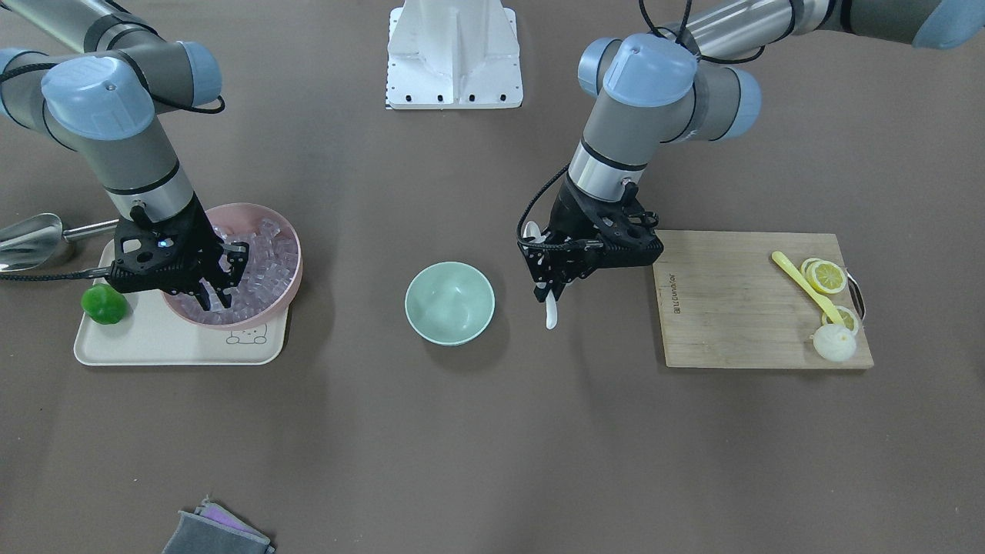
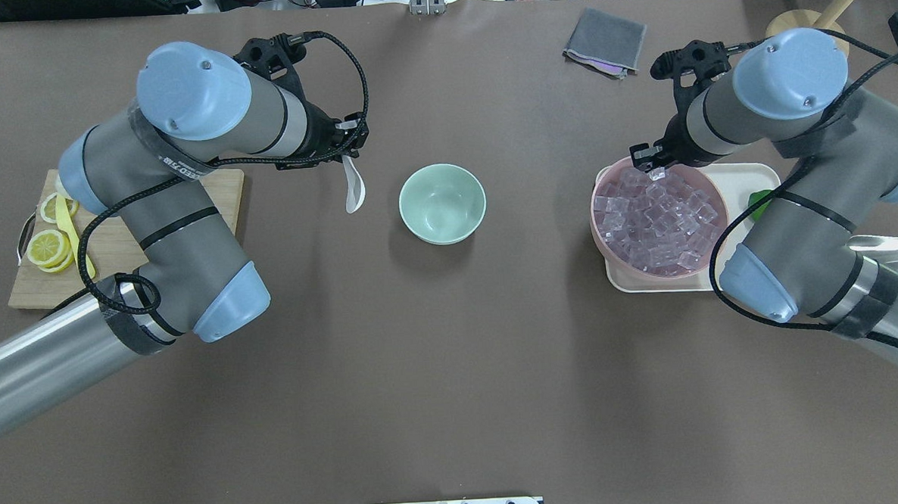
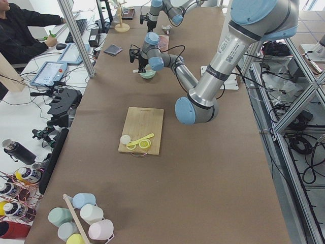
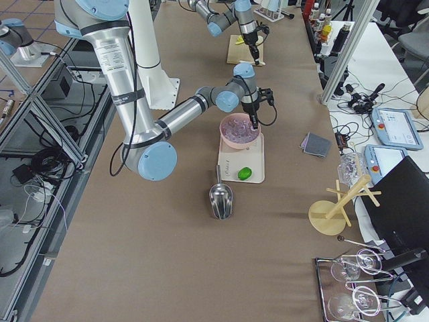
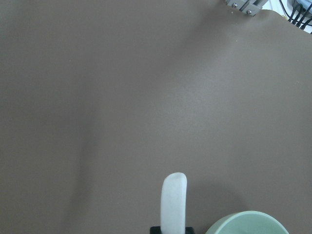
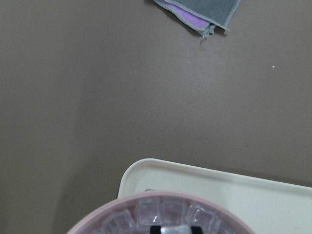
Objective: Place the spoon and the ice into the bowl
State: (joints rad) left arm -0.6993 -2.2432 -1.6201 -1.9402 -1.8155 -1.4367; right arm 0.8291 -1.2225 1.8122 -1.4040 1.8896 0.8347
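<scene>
The mint-green bowl stands empty at the table's middle. My left gripper is shut on the white spoon, held well above the table beside the bowl. The spoon hangs from the gripper in the overhead view, and its handle shows next to the bowl's rim. The ice fills a pink bowl. My right gripper is over that bowl's far side, shut on one ice cube. The wrist view shows more ice.
The pink bowl sits on a cream tray with a green object. A steel scoop lies beside it. A cutting board holds lemon slices and a yellow utensil. A grey cloth lies at the table's edge.
</scene>
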